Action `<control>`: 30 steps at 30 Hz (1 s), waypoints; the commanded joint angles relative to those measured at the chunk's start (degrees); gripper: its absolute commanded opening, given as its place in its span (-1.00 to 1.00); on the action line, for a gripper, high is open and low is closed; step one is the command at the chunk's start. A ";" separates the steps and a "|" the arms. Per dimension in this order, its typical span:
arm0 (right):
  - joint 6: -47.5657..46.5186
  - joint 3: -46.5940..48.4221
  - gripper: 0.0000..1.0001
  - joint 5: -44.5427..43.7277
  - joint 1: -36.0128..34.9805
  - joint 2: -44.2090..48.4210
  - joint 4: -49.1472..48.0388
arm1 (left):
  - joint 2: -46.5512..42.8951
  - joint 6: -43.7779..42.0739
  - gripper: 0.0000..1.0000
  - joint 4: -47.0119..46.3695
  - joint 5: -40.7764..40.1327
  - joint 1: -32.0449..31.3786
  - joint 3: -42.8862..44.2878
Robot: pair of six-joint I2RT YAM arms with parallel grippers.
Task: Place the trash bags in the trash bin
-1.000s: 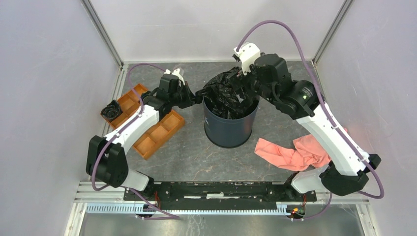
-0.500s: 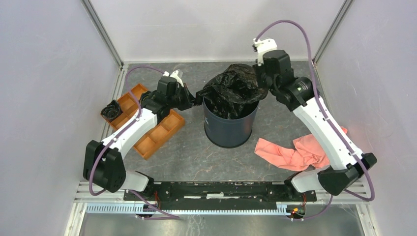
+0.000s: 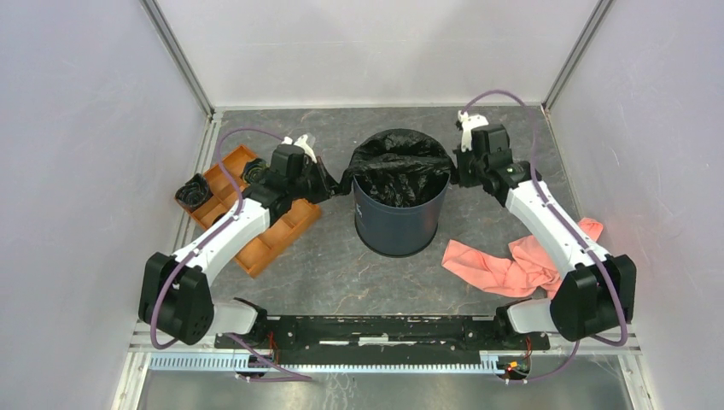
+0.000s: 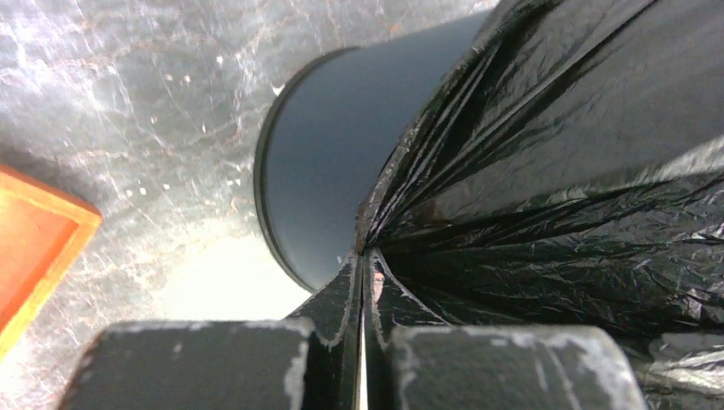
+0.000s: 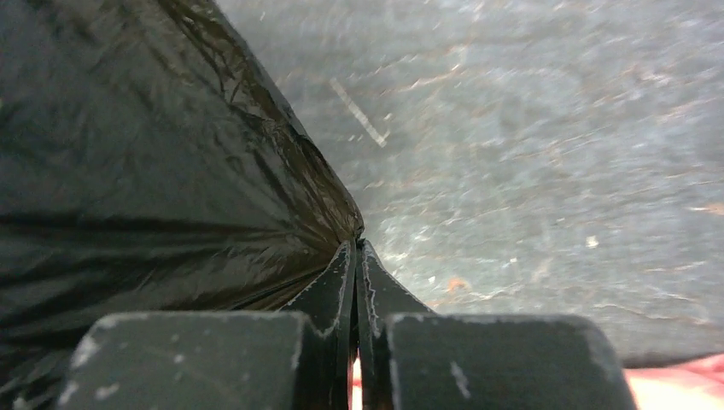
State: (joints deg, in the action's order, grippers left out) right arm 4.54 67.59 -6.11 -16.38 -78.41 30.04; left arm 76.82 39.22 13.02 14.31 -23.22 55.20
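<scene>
At centre frame we see a wide glossy black plastic film bag (image 3: 399, 162) stretched over the mouth of the dark navy round plastic bin (image 3: 399, 224). It spans from the left gripper (image 3: 329, 182) to the right gripper (image 3: 457, 169), each clamped tight on its edge. We count three bags: two fist-sized black wads sit in the orange compartment tray (image 3: 275, 229) at left. There is one bin and one pink cloth (image 3: 504, 266). Only the wrist views show film pinched between closed jaws.
</scene>
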 commanded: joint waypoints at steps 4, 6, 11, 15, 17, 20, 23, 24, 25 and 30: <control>-0.05 -6.52 -0.93 5.95 0.08 2.63 -6.50 | -4.16 5.22 -0.96 -4.42 6.54 0.16 -5.03; -0.50 -4.39 -0.88 4.17 0.12 2.21 -4.17 | -4.58 6.46 -0.96 -5.88 7.69 0.17 -6.35; -1.55 4.50 -0.32 -5.33 0.16 4.96 3.29 | -4.24 7.62 -0.96 -7.03 8.96 0.13 -6.86; -3.57 9.46 0.11 -12.27 0.12 8.76 7.29 | -4.17 7.62 -0.96 -7.08 9.26 0.20 -6.87; -5.62 12.40 0.26 -12.33 0.09 9.65 8.83 | -3.99 7.56 -0.96 -7.07 9.34 0.15 -6.78; -10.92 13.66 0.31 1.57 -0.71 10.91 5.53 | -3.75 7.54 -0.96 -7.00 9.63 0.13 -6.60; -15.41 10.57 0.37 21.00 -4.08 12.62 -1.70 | -3.60 7.54 -0.96 -6.97 9.60 0.11 -6.59; -17.47 9.14 0.37 25.09 -6.16 13.11 -4.77 | -3.60 7.54 -0.96 -6.95 9.46 0.11 -6.57; -20.82 7.25 0.37 28.08 -8.83 13.35 -6.71 | -3.63 7.66 -0.96 -6.92 9.45 0.12 -6.67; -32.23 3.52 0.18 27.31 -15.02 10.84 -9.05 | -4.44 7.82 -0.96 -6.75 9.47 0.12 -6.75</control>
State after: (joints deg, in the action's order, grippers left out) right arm -16.53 73.43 14.26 -29.45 -65.41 25.43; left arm 73.73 45.17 8.32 22.68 -23.22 48.36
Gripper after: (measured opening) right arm 0.630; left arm 0.028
